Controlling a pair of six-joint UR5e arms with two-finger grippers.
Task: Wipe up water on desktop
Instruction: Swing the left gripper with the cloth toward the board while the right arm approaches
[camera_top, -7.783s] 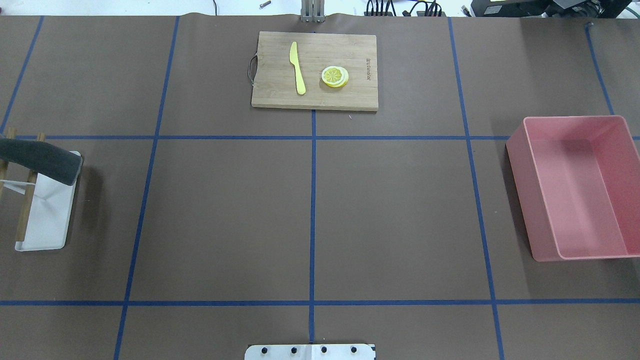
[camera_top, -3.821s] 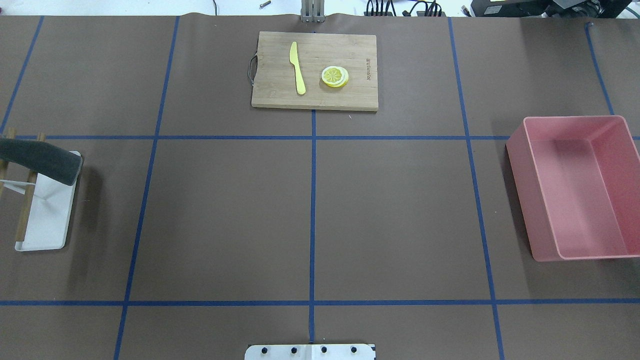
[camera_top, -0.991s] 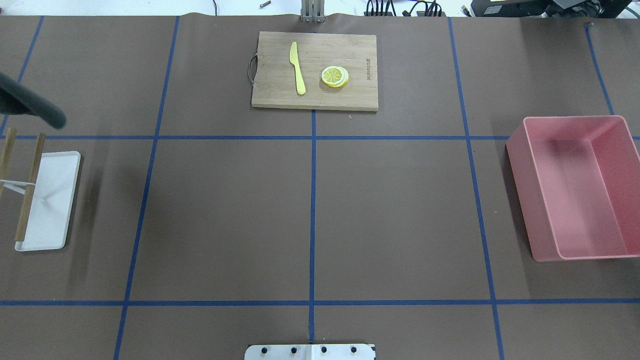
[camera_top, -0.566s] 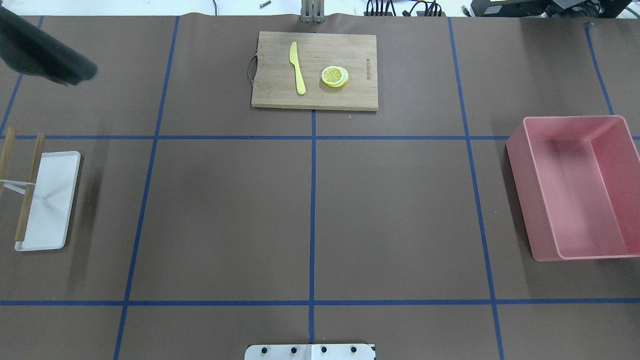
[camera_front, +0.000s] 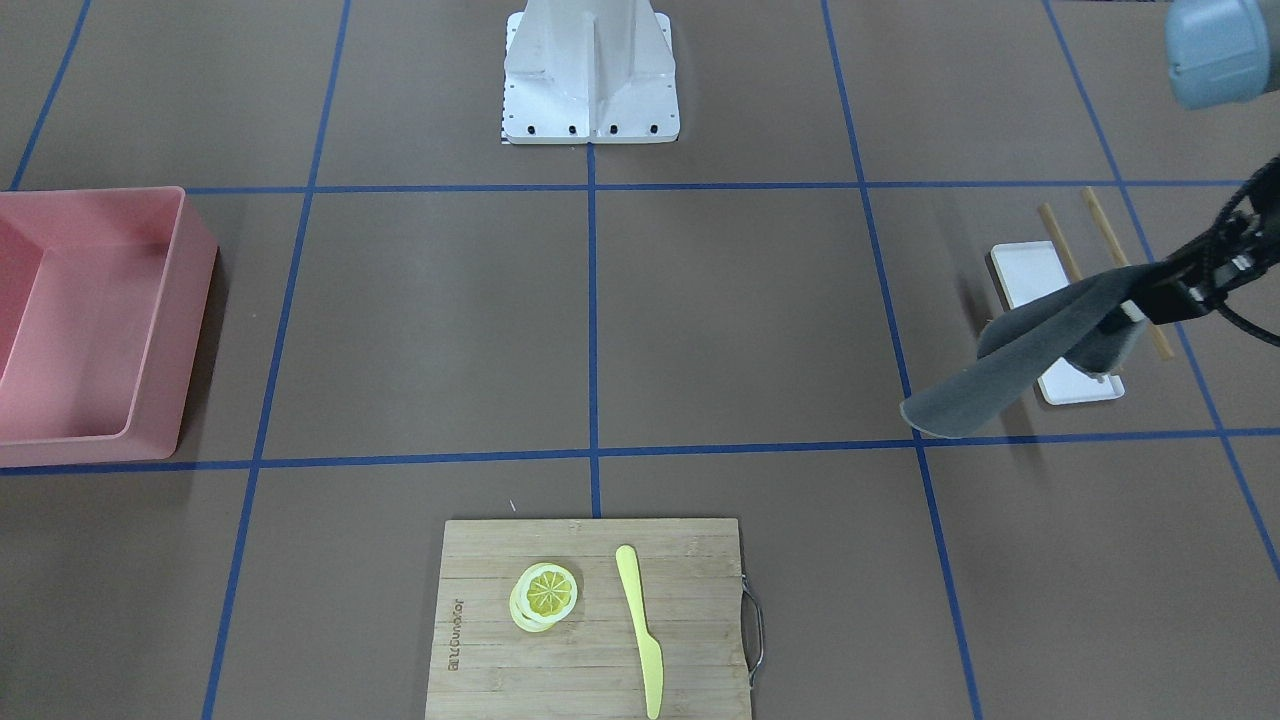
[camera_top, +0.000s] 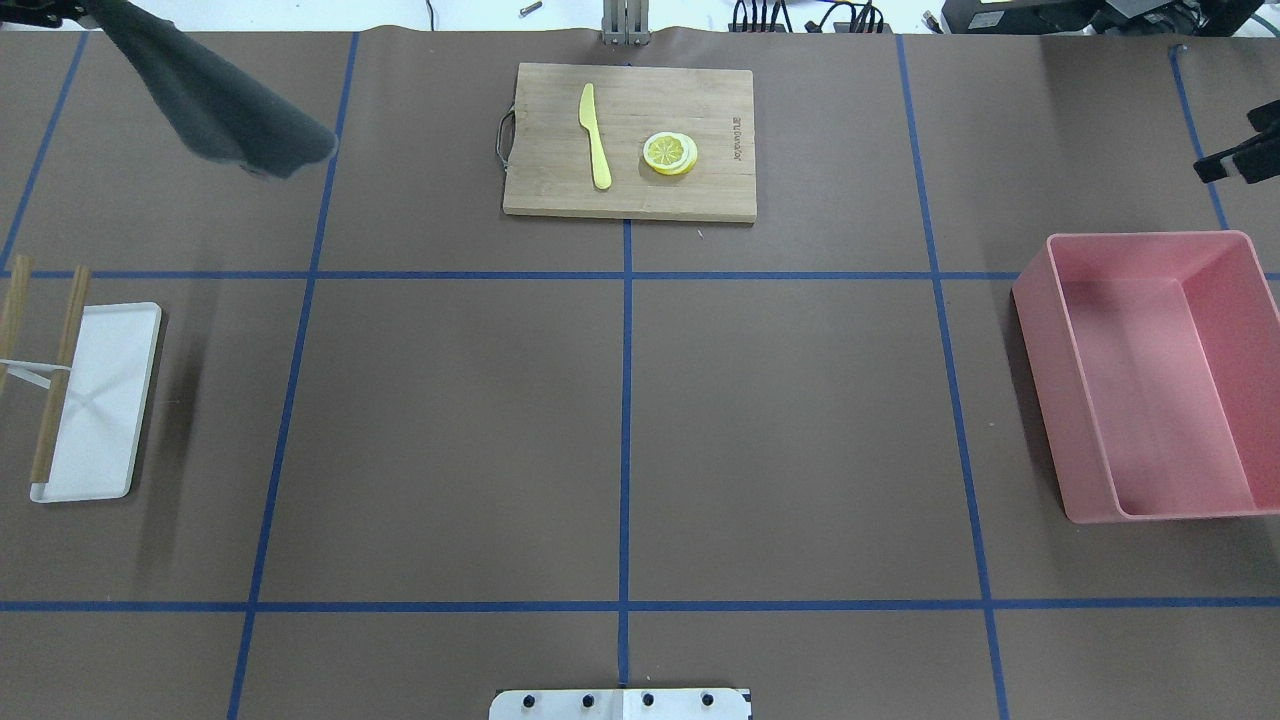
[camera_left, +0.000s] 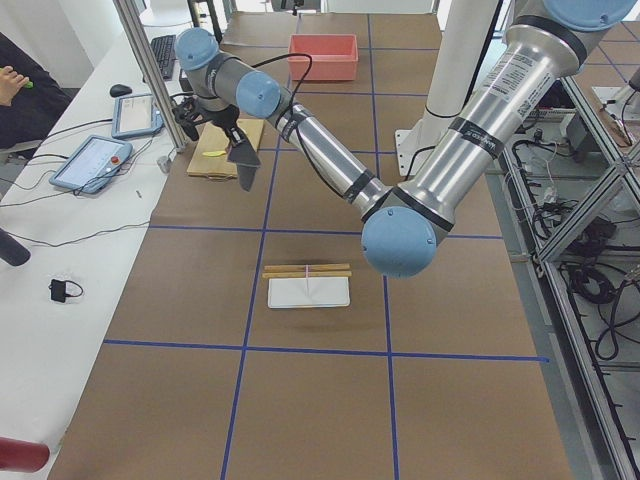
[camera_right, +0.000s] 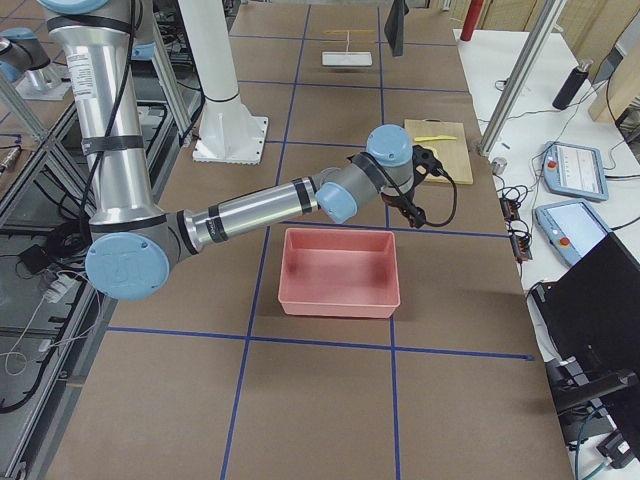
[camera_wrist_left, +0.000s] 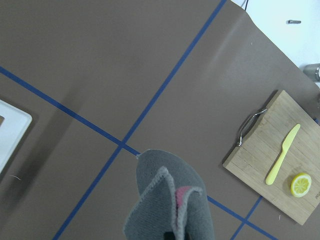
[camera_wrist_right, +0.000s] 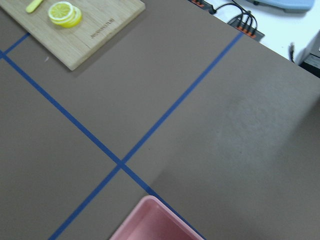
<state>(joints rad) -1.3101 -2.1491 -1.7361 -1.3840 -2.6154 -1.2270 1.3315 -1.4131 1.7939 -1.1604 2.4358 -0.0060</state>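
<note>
The desktop (camera_top: 450, 420) is brown with blue tape lines; I cannot make out water on it. My left gripper (camera_front: 1160, 295) is shut on a dark grey cloth (camera_front: 1010, 375) and holds it in the air over the far left part of the desktop. The cloth hangs down in the overhead view (camera_top: 215, 110) and fills the bottom of the left wrist view (camera_wrist_left: 170, 200). My right gripper (camera_top: 1235, 150) shows at the far right edge, beyond the pink bin, with its fingers apart and empty.
A bamboo cutting board (camera_top: 630, 140) with a yellow knife (camera_top: 595, 135) and lemon slices (camera_top: 670, 153) lies at the far middle. A pink bin (camera_top: 1160, 380) stands at the right. A white tray with wooden rails (camera_top: 95, 400) stands at the left.
The grey cloth has been lifted off the white tray's rails and carried toward the far left corner, then rightward. The right gripper has come into view at the right edge.
</note>
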